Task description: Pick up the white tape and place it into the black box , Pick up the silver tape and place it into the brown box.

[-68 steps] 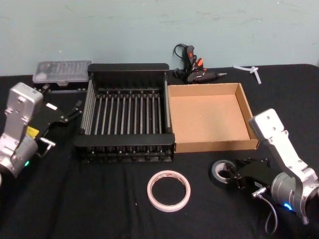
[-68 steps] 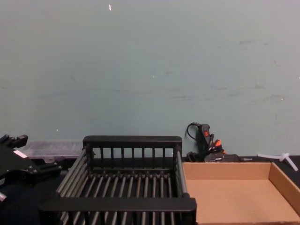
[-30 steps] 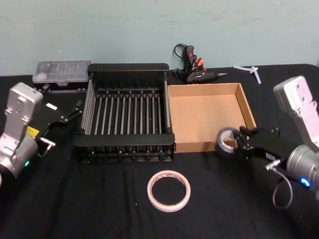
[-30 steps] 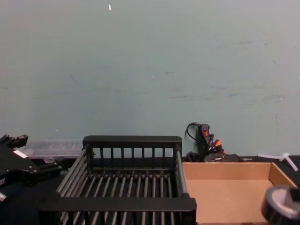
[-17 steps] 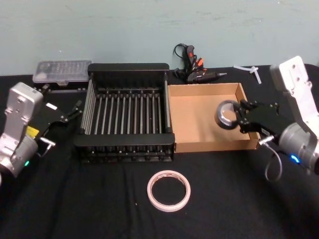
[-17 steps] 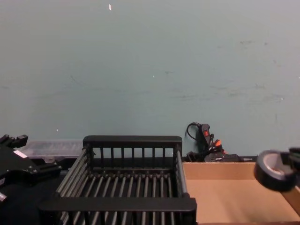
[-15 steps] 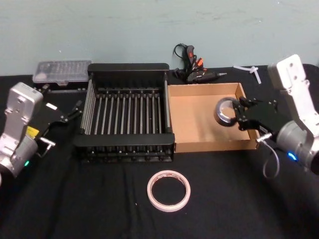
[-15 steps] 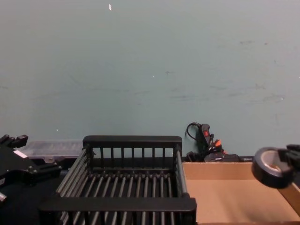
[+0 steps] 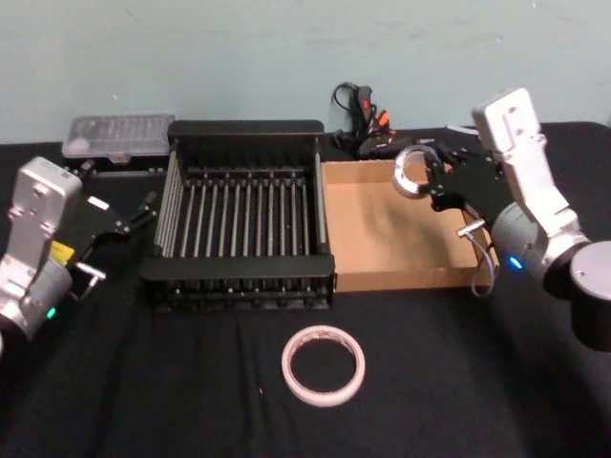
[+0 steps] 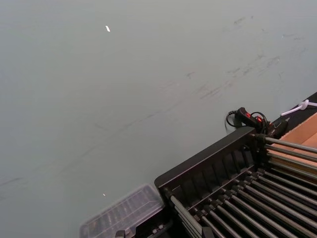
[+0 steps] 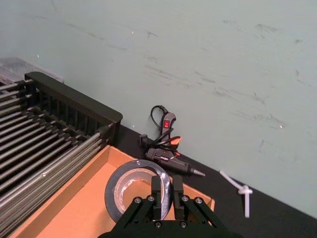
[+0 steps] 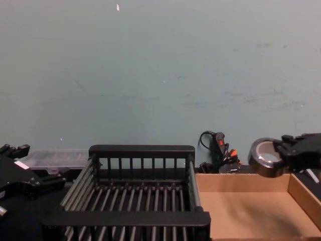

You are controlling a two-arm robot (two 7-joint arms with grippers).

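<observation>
Silver tape (image 9: 412,172) hangs clear of the worktop (image 9: 191,382), pinched in the right claw (image 9: 434,181) above the far part of the brown box (image 9: 382,277), close to that box's back wall. In the right wrist view the roll (image 11: 132,188) stands on edge with its pale core facing the camera, and the claw's (image 11: 167,193) two fingers (image 11: 156,191) are clenched on the roll's rim, one inside the hole and one outside. The chest view shows the same roll (image 12: 266,157) well above the cardboard floor of the brown box (image 12: 251,211), with the right claw (image 12: 288,153) reaching in from the box's right side.

Left of the brown box and touching it stands the black box (image 9: 239,277), its slatted bottom bare. White tape (image 9: 323,364) lies flat on the worktop nearer the robot than the brown box, in front of the seam where the two boxes meet, well apart from both.

The left claw (image 9: 143,212) rests parked on the far side of the black box from the brown box, just off that crate's left wall; its fingers are fully open and grasp nothing.

Beyond the brown box's back wall lies a black glue gun (image 9: 368,129) with orange trim, and a clear plastic case (image 9: 119,136) sits farther off behind the black box's left corner.
</observation>
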